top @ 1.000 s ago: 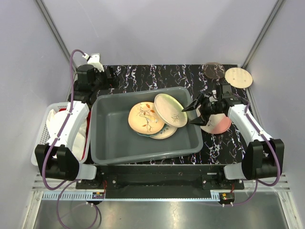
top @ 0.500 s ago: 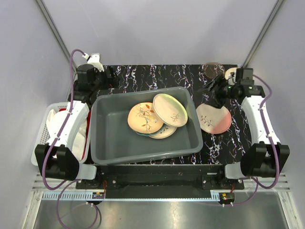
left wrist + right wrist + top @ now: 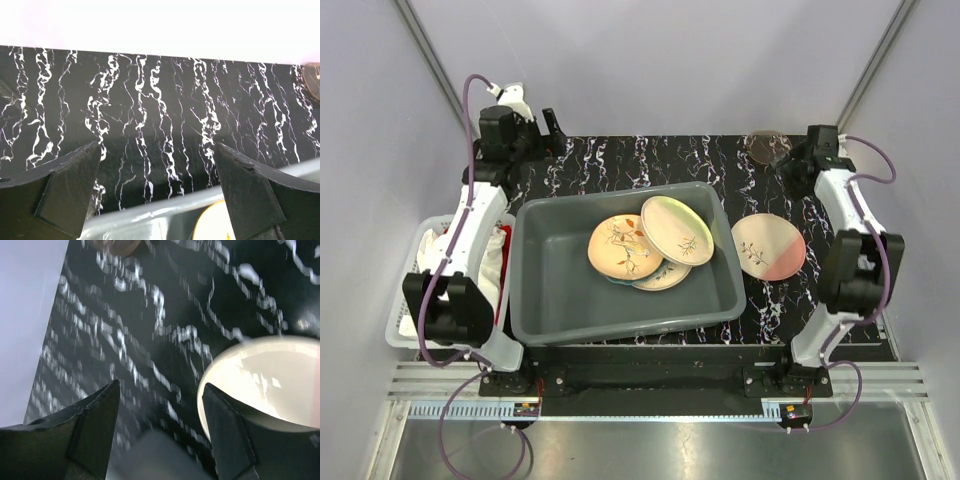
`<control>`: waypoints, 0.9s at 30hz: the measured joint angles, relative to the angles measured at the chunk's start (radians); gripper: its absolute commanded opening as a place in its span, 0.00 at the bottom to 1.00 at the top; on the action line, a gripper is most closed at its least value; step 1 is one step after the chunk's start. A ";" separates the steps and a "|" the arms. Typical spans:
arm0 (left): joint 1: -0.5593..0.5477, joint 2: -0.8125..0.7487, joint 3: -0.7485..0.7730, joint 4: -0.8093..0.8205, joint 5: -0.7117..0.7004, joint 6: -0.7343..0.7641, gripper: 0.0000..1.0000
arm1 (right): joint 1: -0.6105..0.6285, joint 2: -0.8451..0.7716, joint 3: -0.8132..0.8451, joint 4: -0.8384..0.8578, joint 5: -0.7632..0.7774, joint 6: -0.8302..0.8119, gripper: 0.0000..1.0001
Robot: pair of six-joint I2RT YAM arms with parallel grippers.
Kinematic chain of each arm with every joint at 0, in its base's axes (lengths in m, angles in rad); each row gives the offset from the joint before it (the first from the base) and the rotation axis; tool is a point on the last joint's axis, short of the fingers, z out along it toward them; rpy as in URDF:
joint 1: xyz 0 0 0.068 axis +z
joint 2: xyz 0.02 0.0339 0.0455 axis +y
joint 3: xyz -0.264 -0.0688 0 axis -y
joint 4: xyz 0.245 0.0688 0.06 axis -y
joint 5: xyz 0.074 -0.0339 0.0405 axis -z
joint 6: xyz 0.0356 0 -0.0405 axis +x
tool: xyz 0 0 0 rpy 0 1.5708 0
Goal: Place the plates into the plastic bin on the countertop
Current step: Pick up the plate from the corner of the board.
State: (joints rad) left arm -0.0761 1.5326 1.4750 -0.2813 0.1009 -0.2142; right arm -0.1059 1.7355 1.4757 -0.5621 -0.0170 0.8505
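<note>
The grey plastic bin (image 3: 550, 290) sits on the black veined countertop (image 3: 650, 160) and holds three plates: a peach leaf-sprig plate (image 3: 620, 247), a cream-green one (image 3: 677, 230) and one partly under them (image 3: 667, 279). A cream-and-pink plate (image 3: 768, 247) lies right of the bin. A dark plate (image 3: 767, 148) lies at the far right. My right gripper (image 3: 798, 158) is open and empty beside the dark plate. In the blurred right wrist view, a cream plate (image 3: 265, 385) lies by the right finger (image 3: 227, 432). My left gripper (image 3: 552, 130) is open and empty beyond the bin's far left corner.
A white mesh basket with cloth (image 3: 420, 290) stands left of the bin. The left wrist view shows the bin's far rim (image 3: 165, 212), a yellow plate edge (image 3: 215, 227) and the dark plate (image 3: 312, 80) at the right edge. Pale walls close in behind and beside the countertop.
My right arm swung from the bin's right side back to the far right corner, covering the plain cream plate there. My left arm shifted slightly farther back.
</note>
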 measured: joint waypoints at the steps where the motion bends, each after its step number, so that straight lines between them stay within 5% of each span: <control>1: 0.003 0.016 0.018 -0.005 0.000 0.000 0.99 | 0.002 0.037 0.025 0.015 0.029 0.007 0.73; 14: 0.045 0.202 0.152 -0.034 -0.002 0.000 0.99 | 0.018 0.561 0.478 0.108 0.269 0.173 0.67; 27: 0.057 0.244 0.184 -0.095 -0.002 0.001 0.99 | 0.035 0.862 0.879 0.060 0.326 0.257 0.63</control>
State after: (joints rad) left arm -0.0193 1.7767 1.6592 -0.3767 0.0994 -0.2134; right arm -0.0711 2.5977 2.3547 -0.5026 0.3088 1.1080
